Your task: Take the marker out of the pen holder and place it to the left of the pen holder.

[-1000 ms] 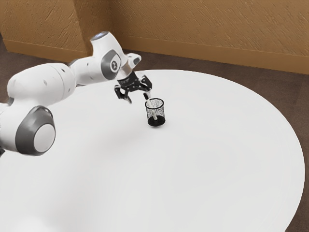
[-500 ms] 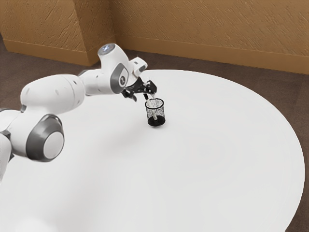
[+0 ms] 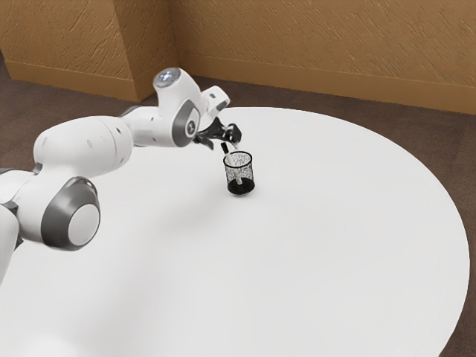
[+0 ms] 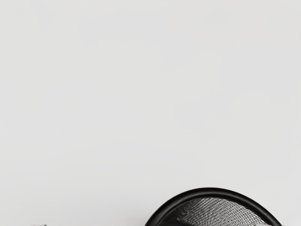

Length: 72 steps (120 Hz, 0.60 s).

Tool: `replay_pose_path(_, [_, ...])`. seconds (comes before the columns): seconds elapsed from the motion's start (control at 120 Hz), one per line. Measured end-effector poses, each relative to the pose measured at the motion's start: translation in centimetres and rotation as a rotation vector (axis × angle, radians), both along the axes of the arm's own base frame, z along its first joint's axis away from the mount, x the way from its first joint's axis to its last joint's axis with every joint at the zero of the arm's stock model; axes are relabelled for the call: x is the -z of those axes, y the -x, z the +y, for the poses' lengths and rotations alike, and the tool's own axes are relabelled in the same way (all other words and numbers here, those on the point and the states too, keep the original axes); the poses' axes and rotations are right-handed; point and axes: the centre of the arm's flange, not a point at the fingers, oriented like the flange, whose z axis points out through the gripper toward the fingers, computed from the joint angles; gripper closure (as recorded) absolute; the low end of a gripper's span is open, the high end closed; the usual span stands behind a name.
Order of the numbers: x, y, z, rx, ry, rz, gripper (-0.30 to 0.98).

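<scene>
The black gripper [image 3: 224, 146] hangs above the mesh pen holder [image 3: 249, 175], fingers apart. The marker [image 3: 230, 159] leans inside the holder, dark end above its rim. An off-centre descent could land a finger on that rim, tipping the holder.

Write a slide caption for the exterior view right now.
Open gripper near the black upper end of a marker leaning in a mesh pen holder on a white table.

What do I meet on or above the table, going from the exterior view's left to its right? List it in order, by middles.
Robot arm → gripper → pen holder.
</scene>
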Motion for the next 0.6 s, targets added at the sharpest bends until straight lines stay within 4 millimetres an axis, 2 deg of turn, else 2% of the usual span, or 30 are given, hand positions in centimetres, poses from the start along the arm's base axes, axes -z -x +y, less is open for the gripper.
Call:
replay_pose_path(0.225, [0.28, -0.01, -0.22, 0.009, -0.006, -0.007, 0.45])
replay_pose_path(0.6, [0.86, 0.07, -0.49, 0.004, 0.007, -0.001, 0.68])
